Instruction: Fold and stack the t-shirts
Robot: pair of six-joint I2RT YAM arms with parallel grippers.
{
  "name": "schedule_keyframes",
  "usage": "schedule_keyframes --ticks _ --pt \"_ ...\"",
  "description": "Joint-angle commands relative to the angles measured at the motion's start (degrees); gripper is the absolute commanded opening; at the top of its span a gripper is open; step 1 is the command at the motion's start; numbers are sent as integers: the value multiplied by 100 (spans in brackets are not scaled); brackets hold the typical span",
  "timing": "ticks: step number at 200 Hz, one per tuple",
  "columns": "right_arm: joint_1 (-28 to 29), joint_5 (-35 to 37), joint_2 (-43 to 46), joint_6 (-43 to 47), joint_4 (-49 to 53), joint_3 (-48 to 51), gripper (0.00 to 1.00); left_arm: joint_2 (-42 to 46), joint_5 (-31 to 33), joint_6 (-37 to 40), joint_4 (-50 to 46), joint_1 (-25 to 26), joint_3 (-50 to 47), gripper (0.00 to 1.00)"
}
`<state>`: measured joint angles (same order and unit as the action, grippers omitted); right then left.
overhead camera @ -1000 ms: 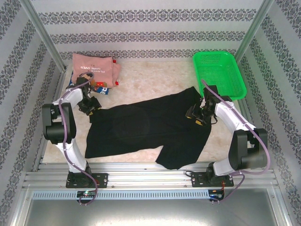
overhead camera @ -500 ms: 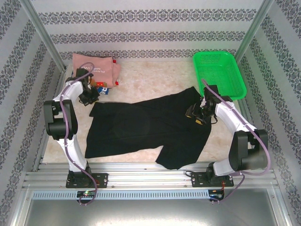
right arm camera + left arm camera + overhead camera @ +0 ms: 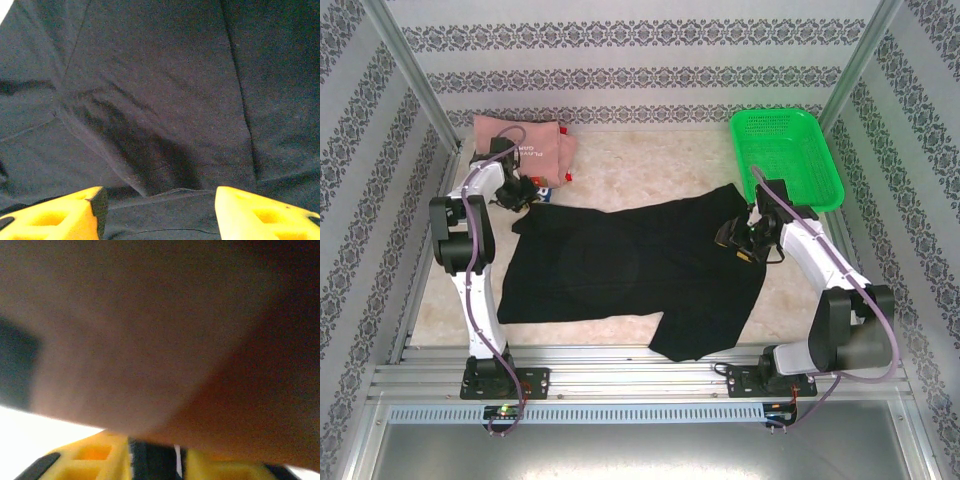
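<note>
A blurred pinkish-brown surface (image 3: 140, 330), perhaps cloth close to the lens, looms over the left gripper's (image 3: 155, 462) yellow fingers (image 3: 85, 462); a bright white patch (image 3: 30, 432) lies lower left.

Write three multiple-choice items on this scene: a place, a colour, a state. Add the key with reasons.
1. Where on the table does the green basket stand?
A. near left corner
B. far right corner
C. centre

2. What colour is the t-shirt spread in the middle?
A. black
B. white
C. yellow

3. How is the right gripper?
A. shut on the basket
B. shut on a sleeve
C. open above the t-shirt

Key:
1 B: the top view shows it far right.
2 A: the spread t-shirt is plain black.
3 C: its fingers stand apart, t-shirt loose beneath.
</note>
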<state>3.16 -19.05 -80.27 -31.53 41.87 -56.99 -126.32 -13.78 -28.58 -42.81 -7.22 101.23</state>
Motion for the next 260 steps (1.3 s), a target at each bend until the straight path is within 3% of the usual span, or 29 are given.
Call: schedule_keyframes --ticks 1,25,67,101,140,190,209,247,260 --pt "27 -99 230 63 22 151 61 529 168 -68 57 -60 268 44" --pt "26 -82 336 90 37 250 62 1377 432 69 -68 -81 -323 54" --pt "26 -202 381 64 -73 283 63 2516 530 508 -76 -189 -2017 55" --pt "27 -375 433 171 -211 255 70 2541 313 388 312 -336 -2834 55" --pt "62 -706 826 270 -656 468 84 1994 -20 133 893 -359 -2794 55" --pt "70 -727 1278 290 -691 725 87 1623 58 -209 1442 -368 -2671 52" --pt "70 -758 1371 205 -764 846 87 1392 96 -242 1473 -376 -2554 46" --pt "67 -671 1424 171 -724 848 87 1254 -51 -319 1398 -381 -2276 20" --pt "66 -670 1426 148 -741 848 87 1292 -113 -281 1288 -368 -2110 16"
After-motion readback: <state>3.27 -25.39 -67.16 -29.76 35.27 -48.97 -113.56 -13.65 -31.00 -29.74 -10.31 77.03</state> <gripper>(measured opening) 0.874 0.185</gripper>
